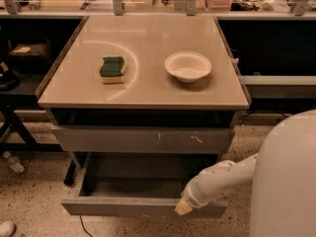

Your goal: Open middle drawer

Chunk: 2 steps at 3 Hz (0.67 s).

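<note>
The middle drawer (123,207) is pulled out below the table; its plain grey front faces me and its smooth grey tray interior (133,179) shows. My gripper (183,207) sits at the top edge of that front, right of its middle, on the end of my white arm (222,178). Above the drawer is the taller grey front with white scratch marks (143,139), which is shut.
A green and yellow sponge (113,69) and a white bowl (188,66) lie on the beige table top (148,90). My white body (289,181) fills the lower right. Dark shelving stands left and right of the table, over a speckled floor (29,206).
</note>
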Tool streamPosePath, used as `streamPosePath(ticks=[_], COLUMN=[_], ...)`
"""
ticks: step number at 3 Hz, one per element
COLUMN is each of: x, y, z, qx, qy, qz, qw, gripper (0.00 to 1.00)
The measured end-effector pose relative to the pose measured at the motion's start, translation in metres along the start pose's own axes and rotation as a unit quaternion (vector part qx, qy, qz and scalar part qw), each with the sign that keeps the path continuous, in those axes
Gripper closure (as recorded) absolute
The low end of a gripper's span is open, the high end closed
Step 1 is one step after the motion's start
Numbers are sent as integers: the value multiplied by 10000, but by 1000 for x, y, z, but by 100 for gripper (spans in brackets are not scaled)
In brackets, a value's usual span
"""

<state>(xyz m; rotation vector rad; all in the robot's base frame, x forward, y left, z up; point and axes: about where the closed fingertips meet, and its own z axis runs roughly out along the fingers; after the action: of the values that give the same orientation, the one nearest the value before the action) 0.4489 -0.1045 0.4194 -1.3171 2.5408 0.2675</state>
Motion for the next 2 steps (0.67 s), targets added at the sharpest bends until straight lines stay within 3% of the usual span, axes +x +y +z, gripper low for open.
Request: streamPosePath(ticks=[2], x=[7], y=[9], z=[-7], qx=[-21], qy=[22], qz=[181], qw=[9998], gripper=[100])
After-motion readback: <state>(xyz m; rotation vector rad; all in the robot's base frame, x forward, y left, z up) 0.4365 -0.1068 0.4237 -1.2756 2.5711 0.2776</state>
